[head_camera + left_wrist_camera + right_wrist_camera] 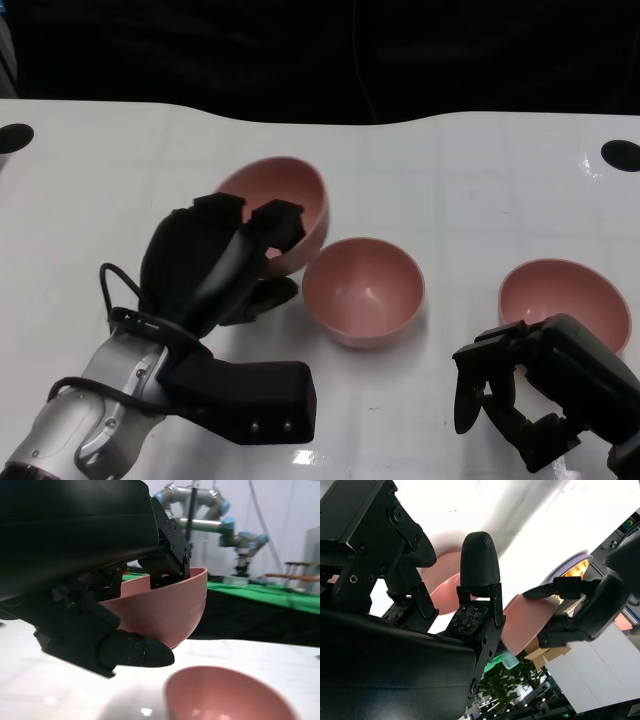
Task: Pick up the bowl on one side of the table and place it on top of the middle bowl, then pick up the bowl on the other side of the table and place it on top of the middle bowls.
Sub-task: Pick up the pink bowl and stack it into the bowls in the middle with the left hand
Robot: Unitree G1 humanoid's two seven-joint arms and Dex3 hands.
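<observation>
A smooth pink plastic bowl (285,205) is seen in the upper left centre of the head frame, tilted and raised off the white desk (480,180), gripped at its rim by the left robot hand (225,255), whose fingers are hooked over the edge while the thumb is pressed against the outer wall; the same pinch is shown in the left wrist frame, where the held bowl (170,607) hangs above and just beside the middle pink bowl (225,695). In the head frame the middle bowl (363,290) sits alone at the centre, nothing yet stacked in it. A third pink bowl (565,300) rests on the desk at the right, untouched. The right robot hand (530,400) is held at the lower right, just before that bowl, its fingers nearly closed and nothing held. The first pick-up is judged to be done; the first placement is not yet made, and the whole second pick and placement is left.
</observation>
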